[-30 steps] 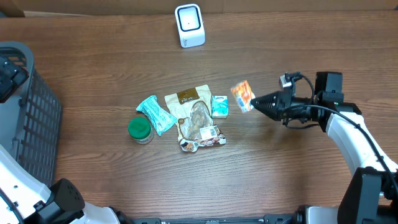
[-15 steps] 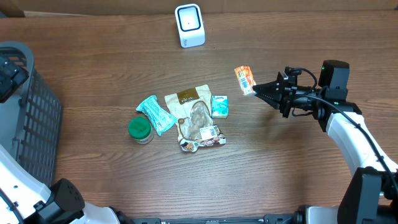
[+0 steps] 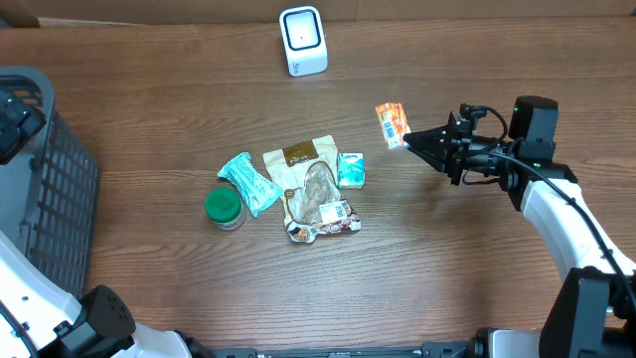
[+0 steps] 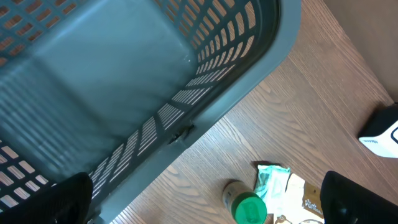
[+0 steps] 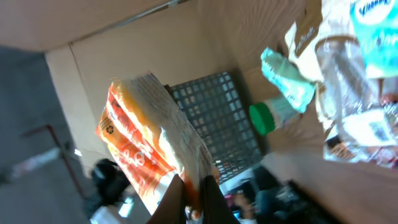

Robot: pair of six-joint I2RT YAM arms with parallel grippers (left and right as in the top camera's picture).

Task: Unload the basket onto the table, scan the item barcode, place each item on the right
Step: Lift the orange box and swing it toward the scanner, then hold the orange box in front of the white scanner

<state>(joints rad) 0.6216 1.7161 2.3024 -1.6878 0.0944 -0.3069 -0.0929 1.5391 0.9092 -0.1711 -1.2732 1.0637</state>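
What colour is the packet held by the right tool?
The packet is orange and white; right wrist view.

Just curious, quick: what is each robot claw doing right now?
Left gripper: open, empty.
Right gripper: shut on the orange packet.

An orange-and-white packet (image 3: 392, 124), printed with small text, is pinched at one edge by the right claw (image 3: 406, 139) and held off the wooden worktop (image 3: 179, 109), right of centre. The white scanner (image 3: 303, 41) with its dark-framed window stands at the far edge, well apart.
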